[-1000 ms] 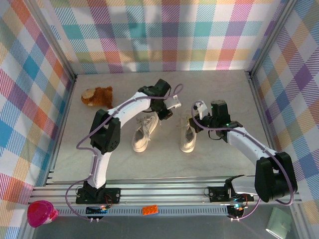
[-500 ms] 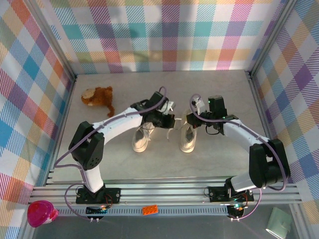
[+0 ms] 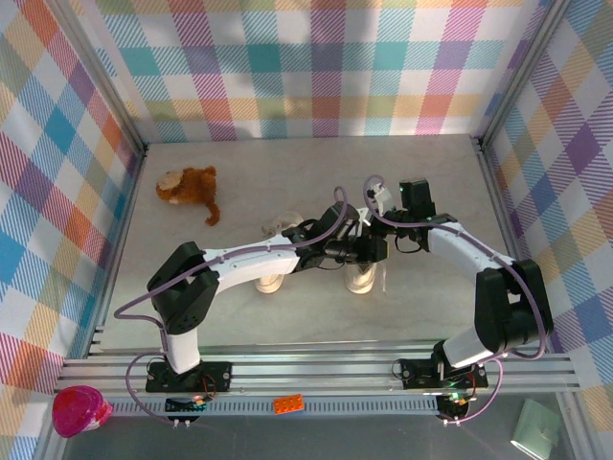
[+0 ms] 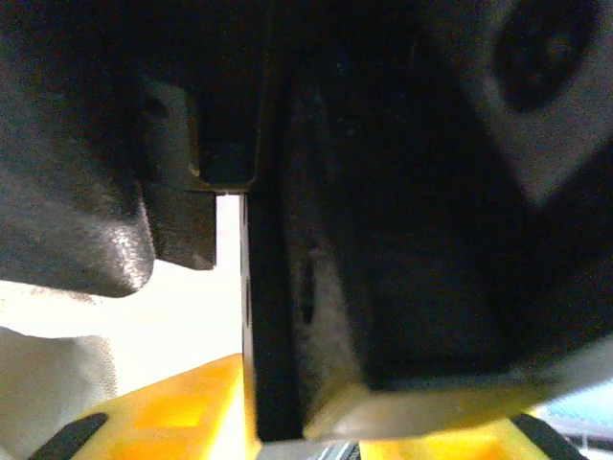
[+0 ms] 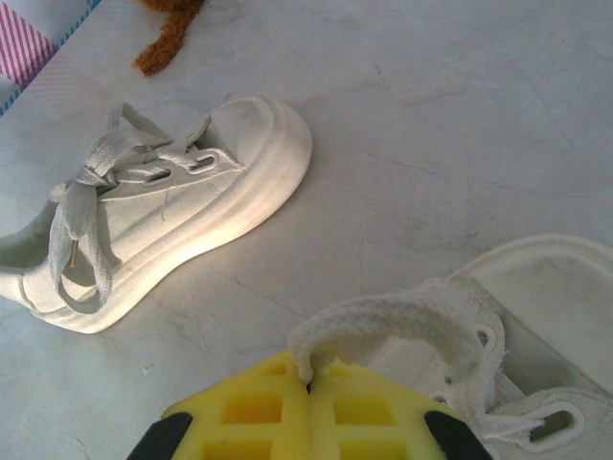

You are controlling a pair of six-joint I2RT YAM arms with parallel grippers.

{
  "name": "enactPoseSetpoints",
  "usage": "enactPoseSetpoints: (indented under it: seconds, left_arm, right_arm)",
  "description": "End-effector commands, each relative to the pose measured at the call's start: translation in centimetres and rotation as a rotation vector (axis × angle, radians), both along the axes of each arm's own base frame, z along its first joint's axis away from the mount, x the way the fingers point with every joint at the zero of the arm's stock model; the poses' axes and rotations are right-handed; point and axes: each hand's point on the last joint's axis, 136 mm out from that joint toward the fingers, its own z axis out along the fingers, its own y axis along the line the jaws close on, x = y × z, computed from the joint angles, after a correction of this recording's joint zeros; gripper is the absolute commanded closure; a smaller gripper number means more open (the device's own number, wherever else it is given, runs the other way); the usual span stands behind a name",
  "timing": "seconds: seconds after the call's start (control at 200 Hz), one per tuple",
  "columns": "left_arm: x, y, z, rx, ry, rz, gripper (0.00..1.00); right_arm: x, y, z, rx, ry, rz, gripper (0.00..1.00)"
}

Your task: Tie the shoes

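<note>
Two cream sneakers are sitting on the one counter point(image 3: 431, 172): a first sneaker point(image 5: 182, 225) and a second sneaker point(image 5: 536, 307). Two white laces are showing, one to each shoe: the first lace point(image 5: 86, 206) and the second lace point(image 5: 393, 321). One brown plush toy point(image 3: 187, 184) is lying there as well. Two arms are reaching over the counter, the left arm point(image 3: 249, 264) and the right arm point(image 3: 460, 240). They are carrying two pincers, the left pincer point(image 3: 368, 251) and the right pincer point(image 5: 308, 391). In front of the arm bases, three single items are lying: one orange toy brick point(image 3: 288, 403), one pink object point(image 3: 79, 410) and one pale grey-green object point(image 3: 536, 428).
</note>
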Motion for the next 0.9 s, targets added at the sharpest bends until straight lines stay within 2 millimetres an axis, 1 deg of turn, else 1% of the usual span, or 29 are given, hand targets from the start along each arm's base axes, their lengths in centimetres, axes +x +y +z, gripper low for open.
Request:
enactPoseSetpoints:
  seconds: [0.0, 0.115, 0.155, 0.22, 0.24, 0.28, 0.32, 0.33, 0.34, 0.365, 0.425, 0.48, 0.55, 0.65, 0.705, 0.735, 0.83, 0.895]
  left_arm:
    - [0.1, 1.2, 0.2, 0.044, -0.065, -0.011, 0.65]
    - [0.0, 3.5, 0.4, 0.136, -0.115, -0.043, 0.65]
    - [0.0, 4.5, 0.5, 0.177, -0.135, -0.053, 0.66]
    - [0.1, 5.9, 1.3, 0.210, -0.174, -0.078, 0.66]
    - [0.0, 6.8, 1.1, 0.235, -0.166, -0.084, 0.66]
    - [0.2, 7.6, 1.6, 0.238, -0.181, -0.091, 0.66]
    - [0.6, 8.3, 2.5, 0.208, -0.206, -0.082, 0.66]
    - [0.8, 8.6, 2.6, 0.202, -0.207, -0.078, 0.66]
    - [1.2, 8.6, 3.3, 0.176, -0.227, -0.070, 0.66]
    - [1.6, 9.0, 3.9, 0.145, -0.246, -0.059, 0.66]
    - [2.7, 10.3, 5.1, 0.106, -0.271, -0.033, 0.64]
    - [4.2, 11.5, 5.7, 0.100, -0.273, -0.007, 0.63]
    - [6.2, 12.4, 6.2, 0.075, -0.259, 0.001, 0.63]
    - [8.7, 12.2, 6.7, 0.039, -0.268, -0.019, 0.62]
    - [9.6, 11.6, 6.3, 0.038, -0.268, -0.039, 0.61]
    - [9.9, 11.1, 6.2, 0.030, -0.265, -0.054, 0.61]
    - [10.7, 9.7, 4.9, 0.012, -0.231, -0.082, 0.61]
    - [10.6, 8.7, 4.6, -0.005, -0.233, -0.110, 0.61]
  right_arm:
    - [-0.4, 0.4, 0.9, -0.003, -0.045, 0.074, 1.00]
    - [-0.9, 0.2, 0.9, -0.030, -0.058, 0.097, 1.00]
    - [-1.1, 0.2, 0.9, -0.036, -0.066, 0.105, 1.00]
    - [-1.3, 0.0, 1.0, -0.044, -0.087, 0.111, 1.00]
    - [-1.4, 0.0, 1.0, -0.046, -0.093, 0.115, 1.00]
    - [-1.6, -0.1, 1.0, -0.050, -0.108, 0.120, 1.00]
    - [-1.9, -0.1, 1.1, -0.051, -0.122, 0.129, 1.00]
    - [-1.9, -0.1, 1.0, -0.052, -0.124, 0.132, 1.00]
    - [-1.9, -0.1, 1.1, -0.053, -0.128, 0.134, 1.00]
    - [-2.1, 0.0, 1.0, -0.056, -0.133, 0.143, 1.00]
    - [-2.5, 0.2, 1.0, -0.067, -0.154, 0.163, 1.00]
    - [-2.8, 0.4, 1.0, -0.079, -0.175, 0.181, 1.00]
    - [-3.3, 0.7, 1.1, -0.089, -0.204, 0.208, 1.00]
    - [-3.8, 1.0, 1.1, -0.096, -0.240, 0.233, 1.00]
    - [-4.1, 1.1, 1.0, -0.099, -0.241, 0.245, 1.00]
    - [-4.2, 1.1, 0.8, -0.102, -0.237, 0.248, 1.00]
    - [-4.5, 1.1, 0.6, -0.111, -0.231, 0.260, 1.00]
    - [-4.6, 1.1, 0.6, -0.117, -0.236, 0.261, 1.00]
